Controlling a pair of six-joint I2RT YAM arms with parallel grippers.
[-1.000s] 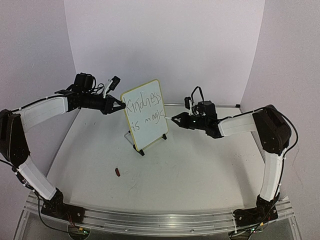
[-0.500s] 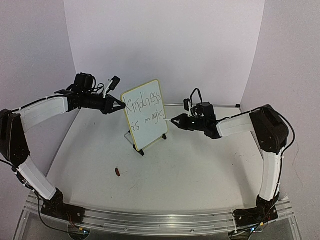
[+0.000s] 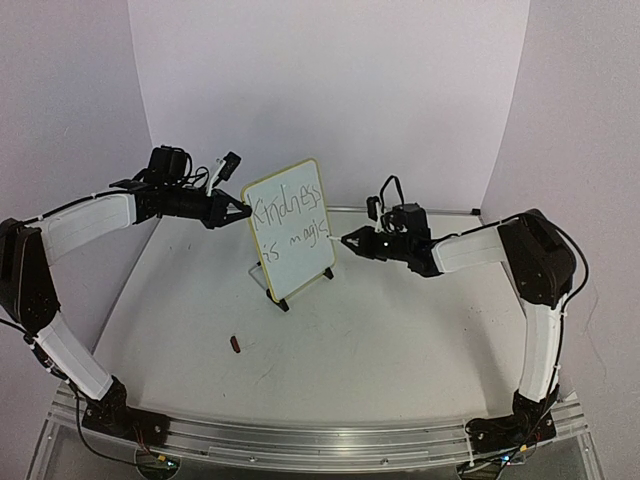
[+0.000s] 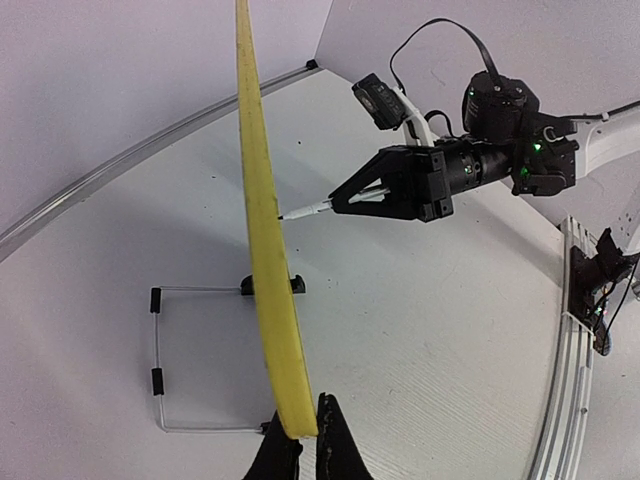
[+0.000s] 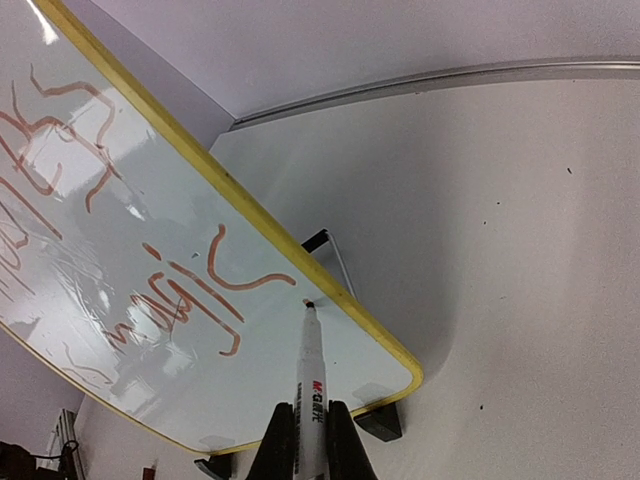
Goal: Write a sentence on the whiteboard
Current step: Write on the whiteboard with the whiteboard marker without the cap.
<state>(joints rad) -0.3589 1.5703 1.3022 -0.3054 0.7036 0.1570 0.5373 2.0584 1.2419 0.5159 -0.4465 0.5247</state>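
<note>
1. Top external view: the whiteboard [image 3: 290,228] stands propped at a tilt on the table [image 3: 400,340], right between the two arms.
2. Left arm comes in from the left with its forearm about level. The left gripper [image 3: 238,210] is pinched tight on the board's yellow edge (the wrist view shows a fingertip either side of the frame).
3. Right arm stretches low across from the right, right gripper [image 3: 352,240] clamped on a marker [image 5: 311,370] aimed at the board.
4. Marker tip sits at the board's face, just beside the last letter of the sentence [image 3: 290,222], "Kindness is magic", in two lines.
5. One small dark bit [image 3: 236,345] lies on the table, well apart from the board.
</note>
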